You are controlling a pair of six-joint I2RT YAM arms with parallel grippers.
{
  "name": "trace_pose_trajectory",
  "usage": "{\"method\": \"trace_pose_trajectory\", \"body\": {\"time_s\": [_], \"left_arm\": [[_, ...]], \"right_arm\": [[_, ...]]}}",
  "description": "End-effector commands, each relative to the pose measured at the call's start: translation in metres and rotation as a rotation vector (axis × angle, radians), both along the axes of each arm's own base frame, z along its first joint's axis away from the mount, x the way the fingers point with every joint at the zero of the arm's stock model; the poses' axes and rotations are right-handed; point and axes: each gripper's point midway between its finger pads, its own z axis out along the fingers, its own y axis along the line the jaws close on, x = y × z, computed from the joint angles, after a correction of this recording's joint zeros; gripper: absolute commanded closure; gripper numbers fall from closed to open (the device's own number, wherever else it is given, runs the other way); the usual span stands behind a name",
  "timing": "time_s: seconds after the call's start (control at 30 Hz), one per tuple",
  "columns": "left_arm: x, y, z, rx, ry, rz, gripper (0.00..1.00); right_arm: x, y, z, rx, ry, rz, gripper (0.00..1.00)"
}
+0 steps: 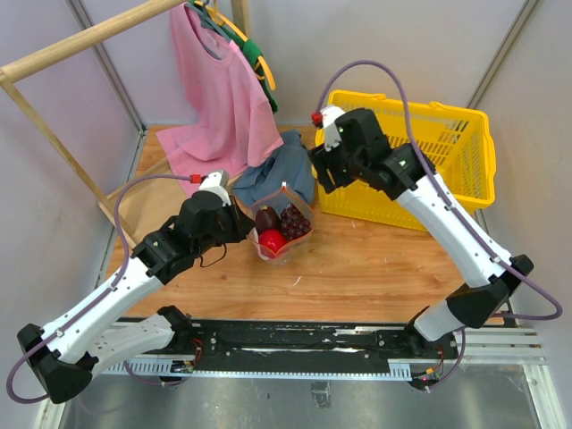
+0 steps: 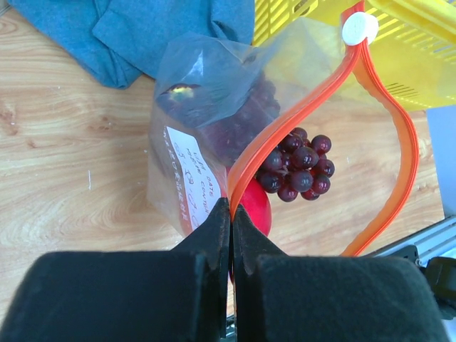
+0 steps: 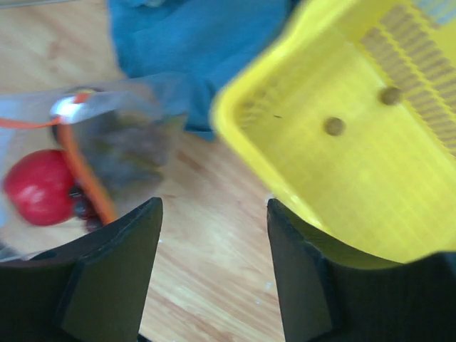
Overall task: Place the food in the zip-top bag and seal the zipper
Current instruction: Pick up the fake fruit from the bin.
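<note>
The clear zip-top bag (image 1: pixel 284 234) stands open on the wooden table, mouth up, with a white label (image 2: pixel 191 182). Its red-orange zipper (image 2: pixel 299 117) bows open, with a white slider (image 2: pixel 359 28) at the far end. Inside lie the red round fruit (image 1: pixel 272 241) and the purple grape bunch (image 1: pixel 293 219); both also show in the left wrist view, fruit (image 2: pixel 258 208) and grapes (image 2: pixel 299 167). My left gripper (image 2: pixel 231 204) is shut on the near zipper edge. My right gripper (image 3: pixel 214 206) is open and empty, above the table between bag and basket. No tan-yellow cluster shows as a whole.
A yellow basket (image 1: pixel 465 134) stands at the back right, right beside my right gripper; two small tan balls (image 3: pixel 333 126) lie in it. A blue cloth (image 1: pixel 281 170) lies behind the bag. A pink shirt (image 1: pixel 219 89) hangs from a wooden rack at the back left.
</note>
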Motion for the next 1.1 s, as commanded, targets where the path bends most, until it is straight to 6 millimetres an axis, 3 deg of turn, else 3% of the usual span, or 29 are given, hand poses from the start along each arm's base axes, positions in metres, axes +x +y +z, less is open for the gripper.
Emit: {"method": "trace_pose_trajectory", "body": {"time_s": [0.0, 0.3, 0.63, 0.8, 1.07], "left_arm": [[0.004, -0.002, 0.009, -0.036, -0.044, 0.000, 1.00], [0.002, -0.002, 0.011, -0.036, -0.060, -0.012, 1.00], [0.004, -0.003, 0.010, -0.026, -0.074, -0.023, 1.00], [0.005, -0.006, 0.008, -0.026, -0.070, -0.034, 1.00], [0.006, -0.007, 0.009, -0.019, -0.079, -0.043, 1.00]], "right_arm": [[0.024, -0.073, 0.004, -0.117, 0.009, -0.202, 0.36], [0.069, -0.189, -0.029, -0.225, 0.132, -0.542, 0.24], [0.081, -0.285, -0.120, -0.365, 0.396, -0.753, 0.10], [0.079, -0.309, -0.165, -0.375, 0.528, -0.803, 0.08], [0.067, -0.323, -0.227, -0.394, 0.713, -0.815, 0.06]]}}
